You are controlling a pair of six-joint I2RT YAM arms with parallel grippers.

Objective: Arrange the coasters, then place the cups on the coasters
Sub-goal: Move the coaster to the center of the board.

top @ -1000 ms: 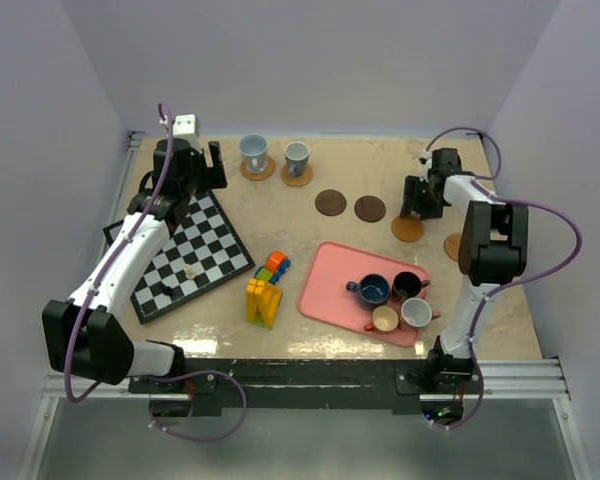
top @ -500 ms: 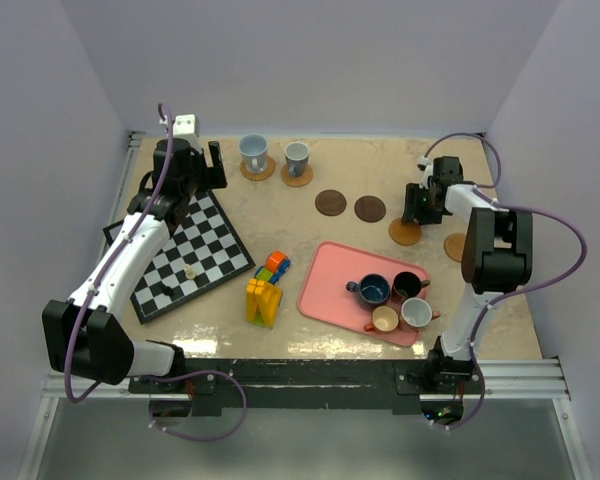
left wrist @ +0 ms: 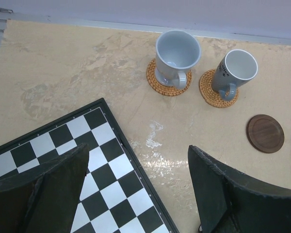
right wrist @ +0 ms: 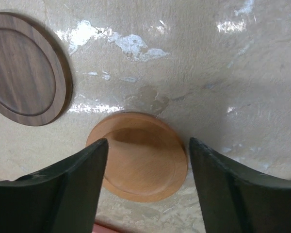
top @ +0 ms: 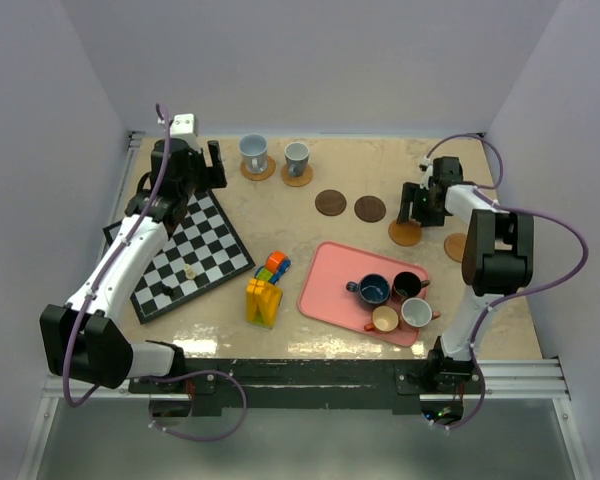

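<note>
The right end effector [right wrist: 148, 143] hangs with its jaws spread either side of an orange-tan coaster [right wrist: 138, 165]. The coaster lies flat on the counter [right wrist: 242, 73], near a dark brown coaster [right wrist: 24, 70] and the pink tray [top: 325, 285]. It is so thin that a closing pinch could skate over its rim, or shove it askew. The left end effector [left wrist: 138, 155], also wide open and empty, hovers over the chessboard [left wrist: 111, 184] corner.
</note>
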